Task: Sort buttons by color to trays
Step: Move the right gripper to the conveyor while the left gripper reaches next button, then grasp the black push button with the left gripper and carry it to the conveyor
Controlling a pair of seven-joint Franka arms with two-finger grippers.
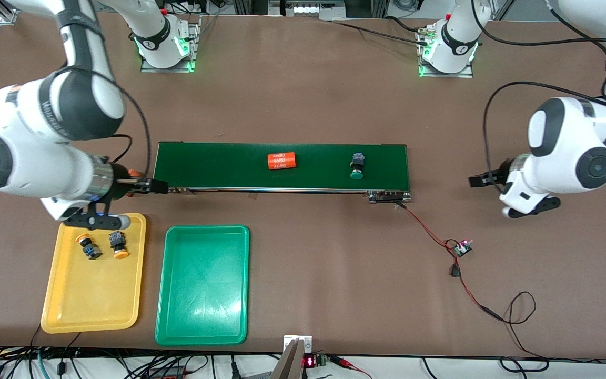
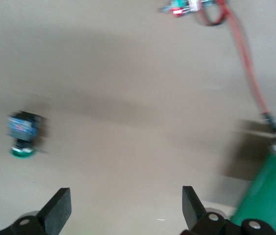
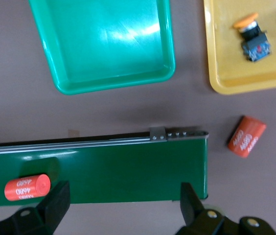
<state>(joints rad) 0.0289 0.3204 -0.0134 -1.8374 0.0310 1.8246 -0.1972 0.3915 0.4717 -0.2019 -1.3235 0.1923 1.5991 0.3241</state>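
Two yellow-capped push-button switches point(image 1: 102, 244) lie in the shallow yellow plastic tray point(image 1: 92, 310); the green plastic tray point(image 1: 203, 326) holds none. A green-capped push-button switch point(image 1: 357, 165) rides the dark-green conveyor belt point(image 1: 219, 166) beside an orange "4680" cylinder point(image 1: 281, 161). The right gripper point(image 1: 157, 186), fingers apart and holding nothing, hangs at the belt's end; it should close squarely on the switch's blocky body. The left gripper point(image 1: 479, 180), fingers spread, moves quickly over bare tabletop point(image 1: 334, 263).

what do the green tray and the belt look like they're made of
Green tray: probably moulded plastic, glossy; bright glare streaks and faint scuffs show on its floor, and the corners and rim are rounded.
Conveyor belt: looks like a smooth, somewhat glossy dark-green sheet, flat with a glare streak and reflections; I cannot tell of what material. Its edge rail looks like bare metal, shiny and silver.
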